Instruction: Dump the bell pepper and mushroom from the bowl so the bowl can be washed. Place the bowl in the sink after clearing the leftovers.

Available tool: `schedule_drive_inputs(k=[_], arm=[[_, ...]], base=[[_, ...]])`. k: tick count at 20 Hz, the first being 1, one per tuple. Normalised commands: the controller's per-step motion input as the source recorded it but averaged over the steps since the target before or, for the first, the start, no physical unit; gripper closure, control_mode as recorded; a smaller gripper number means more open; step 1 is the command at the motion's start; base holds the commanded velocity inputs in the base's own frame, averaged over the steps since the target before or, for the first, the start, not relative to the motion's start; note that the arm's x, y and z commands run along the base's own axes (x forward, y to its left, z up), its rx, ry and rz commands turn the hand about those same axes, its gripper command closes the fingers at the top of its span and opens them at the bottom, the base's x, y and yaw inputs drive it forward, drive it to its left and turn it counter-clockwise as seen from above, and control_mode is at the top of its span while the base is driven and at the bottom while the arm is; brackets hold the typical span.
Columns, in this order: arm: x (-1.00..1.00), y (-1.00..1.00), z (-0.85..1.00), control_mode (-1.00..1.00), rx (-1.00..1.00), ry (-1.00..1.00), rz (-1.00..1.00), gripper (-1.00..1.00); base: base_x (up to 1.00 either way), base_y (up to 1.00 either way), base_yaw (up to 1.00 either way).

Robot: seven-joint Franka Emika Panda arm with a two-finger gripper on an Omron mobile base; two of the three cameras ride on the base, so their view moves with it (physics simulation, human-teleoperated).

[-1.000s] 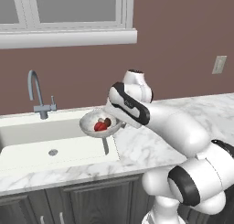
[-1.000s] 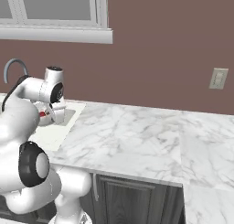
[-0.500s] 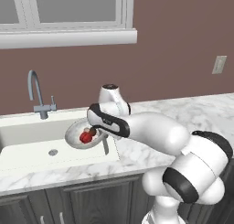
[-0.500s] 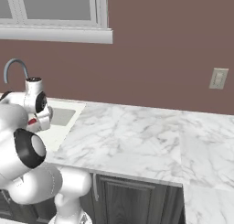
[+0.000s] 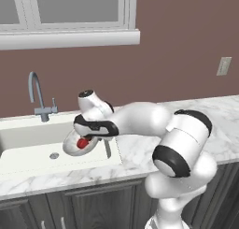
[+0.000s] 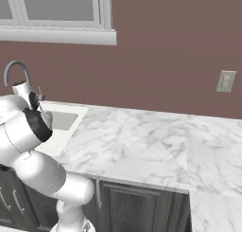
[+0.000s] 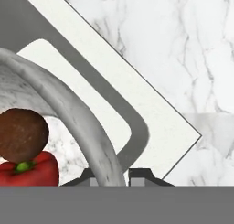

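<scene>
The white bowl [image 5: 71, 147] hangs tilted over the right part of the sink [image 5: 25, 146], its opening turned toward the left base camera. My gripper [image 5: 93, 138] is shut on the bowl's right rim. In the hand view the rim [image 7: 68, 104] curves down between my fingertips [image 7: 111, 176]. The red bell pepper [image 5: 83, 143] lies low in the bowl. In the hand view the pepper [image 7: 34, 170] sits under the brown mushroom [image 7: 22, 134], both still inside. The sink rim [image 7: 151, 104] and basin lie beyond.
A grey gooseneck faucet [image 5: 37, 95] stands behind the sink, with the drain [image 5: 54, 155] to the left of the bowl. Marble counter [image 5: 219, 116] stretches right of the sink. A wall outlet [image 5: 224, 66] and window sill [image 5: 70, 39] are behind. My arm [image 6: 28, 131] blocks the sink's left in the right base view.
The arm has swung left and lower, carrying the bowl from the sink's right edge out over the basin. The bowl is tipped more steeply, and the pepper has slid lower.
</scene>
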Motion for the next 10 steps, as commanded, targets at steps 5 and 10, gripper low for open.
schedule_drive_inputs(k=[5, 10], arm=[[0.18, -0.06, -0.07, -1.00, -0.10, 0.00, 0.00, 1.00], [0.02, -0.13, -0.14, -1.00, -0.16, 0.00, 0.00, 1.00]], base=[[0.00, 0.00, 0.00], [0.00, 0.00, 0.00]])
